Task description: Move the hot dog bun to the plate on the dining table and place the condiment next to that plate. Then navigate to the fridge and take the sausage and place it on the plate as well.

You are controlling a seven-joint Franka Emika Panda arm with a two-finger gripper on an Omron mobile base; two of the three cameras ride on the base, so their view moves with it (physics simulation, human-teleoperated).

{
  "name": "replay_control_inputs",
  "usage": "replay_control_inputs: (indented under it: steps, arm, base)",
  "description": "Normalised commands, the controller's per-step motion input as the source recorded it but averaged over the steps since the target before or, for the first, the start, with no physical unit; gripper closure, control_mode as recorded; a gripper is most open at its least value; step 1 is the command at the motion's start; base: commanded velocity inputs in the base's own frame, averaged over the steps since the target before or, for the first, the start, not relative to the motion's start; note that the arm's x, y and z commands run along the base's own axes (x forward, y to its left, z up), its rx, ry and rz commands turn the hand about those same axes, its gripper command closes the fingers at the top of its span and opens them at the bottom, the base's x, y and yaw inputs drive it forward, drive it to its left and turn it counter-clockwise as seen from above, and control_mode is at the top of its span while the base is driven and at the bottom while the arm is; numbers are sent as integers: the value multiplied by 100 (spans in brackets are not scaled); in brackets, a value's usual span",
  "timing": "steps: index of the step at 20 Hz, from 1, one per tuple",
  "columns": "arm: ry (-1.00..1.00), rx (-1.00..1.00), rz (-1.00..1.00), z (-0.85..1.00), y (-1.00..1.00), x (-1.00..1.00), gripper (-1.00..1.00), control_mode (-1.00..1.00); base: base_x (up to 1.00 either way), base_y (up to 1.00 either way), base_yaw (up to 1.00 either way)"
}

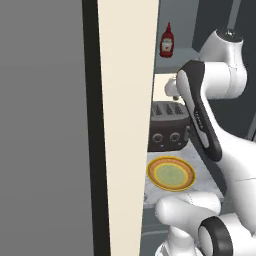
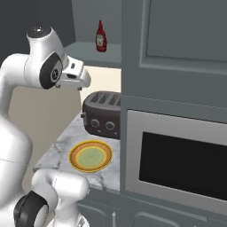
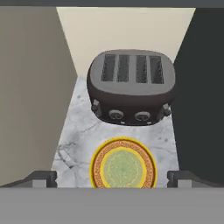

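The gripper is held wide open and empty above a yellow-rimmed plate, presumably for scanning; a toaster is seen behind, a ketchup bottle higher up.

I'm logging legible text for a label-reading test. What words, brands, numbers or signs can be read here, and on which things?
No text can be read in any view.
Ketchup bottle on the high shelf: pale label, too small and blurred to read.
Toaster: round dials on its front, with no legible marks.
Yellow-rimmed plate: a ring of ornament only, no lettering.
Built-in oven: dark window, no writing visible.
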Motion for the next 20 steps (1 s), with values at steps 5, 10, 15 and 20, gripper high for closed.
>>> replay_control_inputs:
  steps: [5,10,15,20]
  arm:
    - [-34,-5,-1,54,0,44,-100,-100]
    - [-2,-2,-3,64,0,73,-100,-100]
    - [-15,0,-2,68,0,61,-100,-100]
    - [-15,0,-2,23,-1,82,-100,-100]
  base:
    - [0,0,0]
    - [0,0,0]
    - [0,0,0]
    - [0,0,0]
